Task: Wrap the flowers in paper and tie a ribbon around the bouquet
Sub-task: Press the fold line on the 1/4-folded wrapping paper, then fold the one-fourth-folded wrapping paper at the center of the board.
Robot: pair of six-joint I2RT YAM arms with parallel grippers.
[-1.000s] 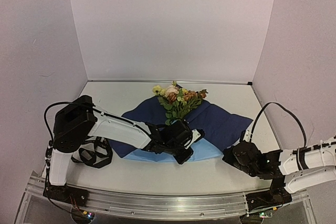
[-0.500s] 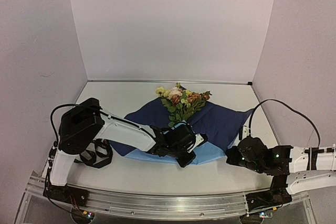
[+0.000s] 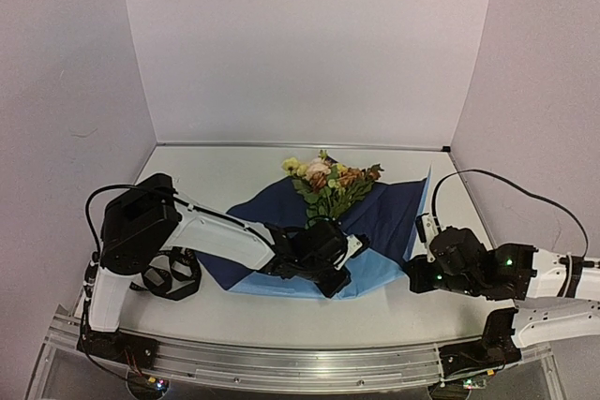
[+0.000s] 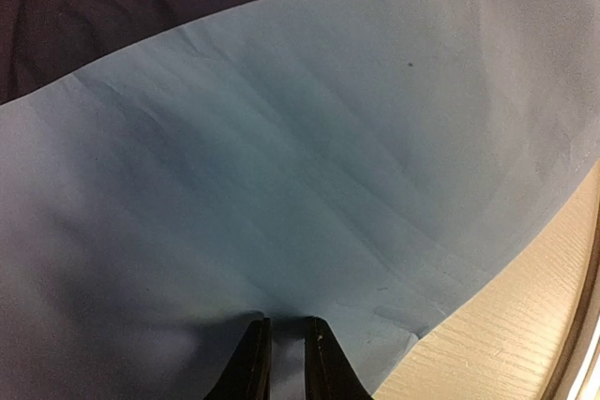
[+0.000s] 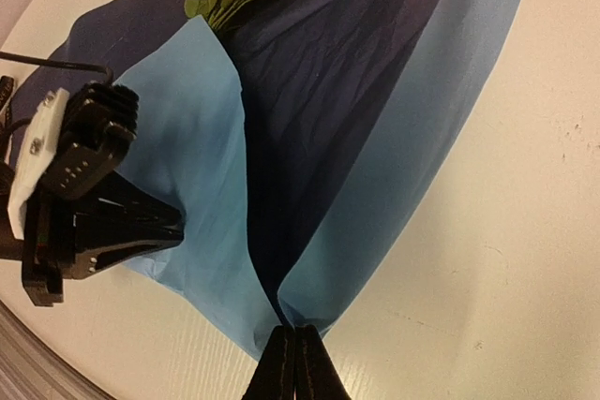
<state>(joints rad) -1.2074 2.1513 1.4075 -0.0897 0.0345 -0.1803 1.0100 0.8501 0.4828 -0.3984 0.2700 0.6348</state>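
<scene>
Right jaws are pinched shut on the near-right corner of the paper (image 5: 178, 128), lifted off the desk (image 5: 525, 231). Left jaws, slightly parted, rest on its folded near flap, just near of the flowers (image 3: 330, 183).

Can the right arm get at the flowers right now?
Probably not: the right pincer is shut on a corner of the paper and must let go before reaching the flowers.

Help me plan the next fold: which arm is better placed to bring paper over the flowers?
Right, probably: the right gripper is shut on the raised right corner of the paper, while the left gripper is occupied at the near flap.
</scene>
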